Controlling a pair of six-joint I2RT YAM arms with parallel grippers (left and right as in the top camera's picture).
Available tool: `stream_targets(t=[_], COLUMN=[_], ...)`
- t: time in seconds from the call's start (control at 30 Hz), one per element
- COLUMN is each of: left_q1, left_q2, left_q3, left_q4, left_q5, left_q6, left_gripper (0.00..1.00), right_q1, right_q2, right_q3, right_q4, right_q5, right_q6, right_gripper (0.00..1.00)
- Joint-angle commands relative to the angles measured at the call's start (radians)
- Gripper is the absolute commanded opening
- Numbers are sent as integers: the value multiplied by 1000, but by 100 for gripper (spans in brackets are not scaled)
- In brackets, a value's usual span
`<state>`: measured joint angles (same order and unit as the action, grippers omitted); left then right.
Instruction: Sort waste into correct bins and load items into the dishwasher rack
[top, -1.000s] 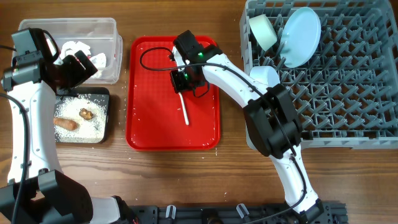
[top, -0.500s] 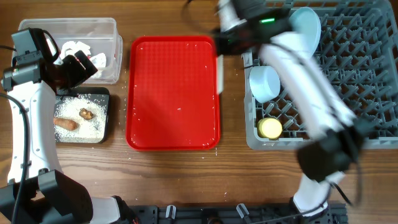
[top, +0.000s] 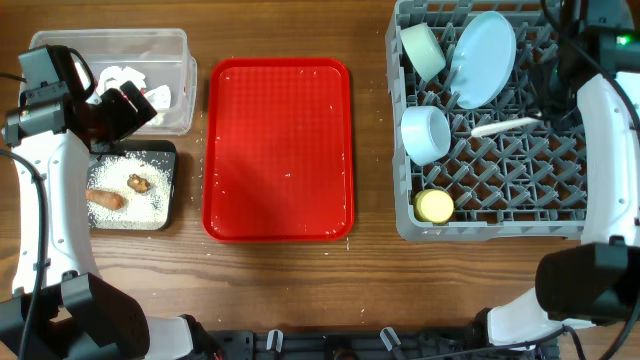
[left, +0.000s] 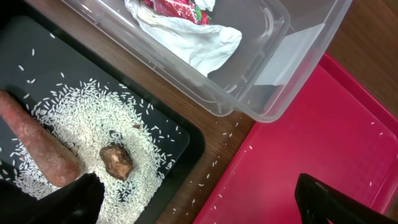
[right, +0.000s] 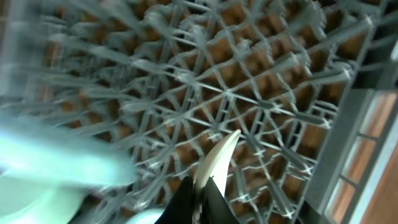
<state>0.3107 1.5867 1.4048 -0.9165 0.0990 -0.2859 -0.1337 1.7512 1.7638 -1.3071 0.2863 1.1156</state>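
My right gripper is shut on the white knife and holds it low over the grey dishwasher rack. The rack holds the pale blue plate, two bowls and the yellow cup. My left gripper is open and empty between the clear tub and the black tray. The tub holds crumpled paper and red wrapper. The black tray holds rice, the carrot piece and the brown lump.
The flat red tray lies between the bins and the rack, with a few rice grains on it. Loose grains also lie on the wood beside the black tray. The right wrist view is blurred.
My right arm has carried the knife from the red tray over to the rack. The left arm has not moved.
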Motion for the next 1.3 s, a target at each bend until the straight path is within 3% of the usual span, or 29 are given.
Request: stream_targets(t=[0.0, 0.2, 0.23, 0.27, 0.4, 0.47, 0.63, 0.67, 0.8, 0.9, 0.97, 1.03, 1.17, 1.27], left_q1=[6, 6, 6, 6, 6, 6, 6, 6, 6, 6, 6, 6, 6, 6], left_q2=[-3, -3, -3, -3, -3, -3, -3, -3, -3, -3, -3, -3, -3, -3], left_q3=[11, 11, 11, 11, 11, 11, 11, 11, 11, 11, 11, 11, 11, 11], left_q4=[2, 2, 2, 2, 2, 2, 2, 2, 2, 2, 2, 2, 2, 2], left_q5=[-2, -2, -3, -2, -2, -2, -2, -3, -2, -2, -2, -3, -2, -2], left_q6=[10, 10, 10, 10, 10, 10, 10, 10, 10, 10, 10, 10, 10, 10], left_gripper=[100, 100, 100, 100, 100, 100, 100, 100, 100, 100, 100, 100, 100, 100], right_q1=[-6, -6, -6, -6, -6, -6, 7, 16, 75, 206, 320, 411, 448, 447], right_q2=[13, 13, 13, 13, 8, -28, -253, -307, -427, -444, -439, -427, -413, -413], right_q3=[-121, -303, -304, -304, -304, -304, -304, -304, -304, -304, -304, -304, -304, -304], right_q4=[82, 257, 256, 256, 280, 267, 264, 278, 310, 333, 320, 320, 319, 320], right_q5=[28, -9, -18, -17, -53, -79, -216, -315, -797, -1139, -1099, -919, -743, -702], right_q6=[66, 64, 61, 59, -50, -93, -223, -318, -557, -808, -769, -695, -581, -594], right_gripper=[4, 4, 28, 61, 65, 78, 83, 100, 100, 100, 100, 100, 100, 100])
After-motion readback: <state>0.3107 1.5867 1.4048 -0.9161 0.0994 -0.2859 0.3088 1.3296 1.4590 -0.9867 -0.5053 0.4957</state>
